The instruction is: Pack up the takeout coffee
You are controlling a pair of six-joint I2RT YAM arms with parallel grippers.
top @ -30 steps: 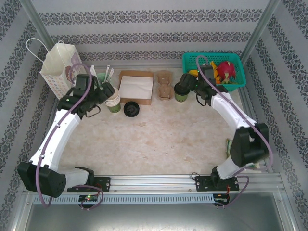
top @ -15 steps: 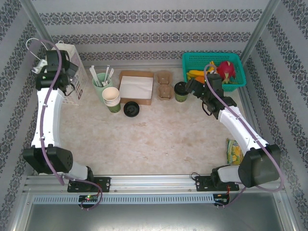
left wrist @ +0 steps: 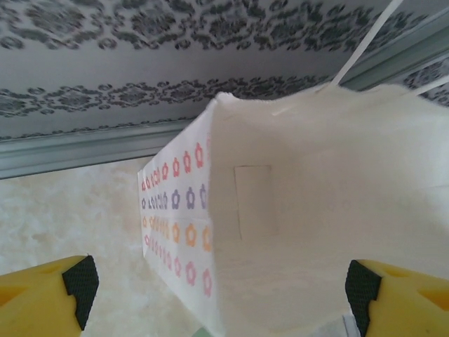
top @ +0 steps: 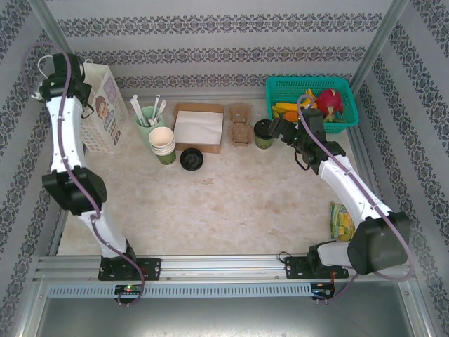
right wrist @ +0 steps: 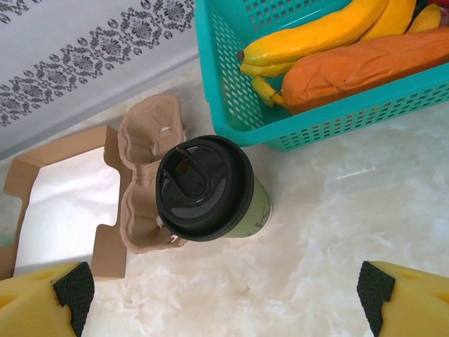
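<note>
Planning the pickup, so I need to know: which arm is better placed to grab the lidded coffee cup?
Right. Its open hand points at the takeout coffee, close beside it by the teal basket. The left hand is far off at the paper bag in the far-left corner.

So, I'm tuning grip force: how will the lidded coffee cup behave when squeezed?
The takeout coffee looks paper-walled, so it probably dents under a hard squeeze. Standing upright and tapering downward, it may tip if nudged high.

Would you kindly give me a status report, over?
Both pincers open, empty: left pincer at open white flower-print paper bag, right pincer facing green paper cup with black lid. Cup upright; brown pulp cup carrier close alongside.
</note>
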